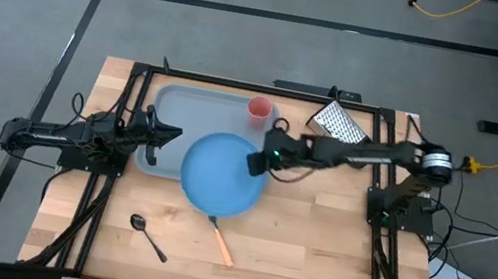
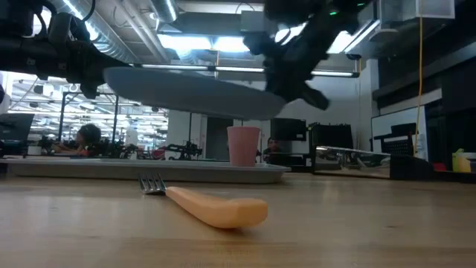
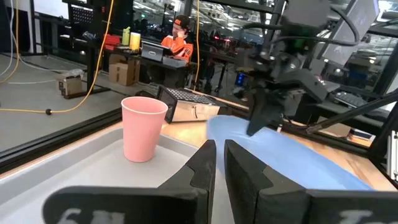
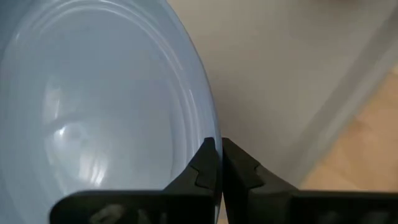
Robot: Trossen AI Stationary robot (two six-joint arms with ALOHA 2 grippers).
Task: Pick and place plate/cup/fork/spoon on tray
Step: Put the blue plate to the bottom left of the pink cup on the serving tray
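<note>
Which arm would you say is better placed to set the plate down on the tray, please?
The right: its pincer already grips the plate by the rim, lifted partly over the tray. The left pincer is shut and empty over the tray.

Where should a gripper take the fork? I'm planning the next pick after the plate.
Grip the fork at the middle of its orange handle, coming straight down from above. It lies flat on the table, clear of the spoon. Its tines sit at the edge of the lifted plate, so stay on the handle.

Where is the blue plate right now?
In the high view, the plate is mid-table, overlapping the tray's near-right corner, held aloft at its rim by the right gripper, above the fork.
</note>
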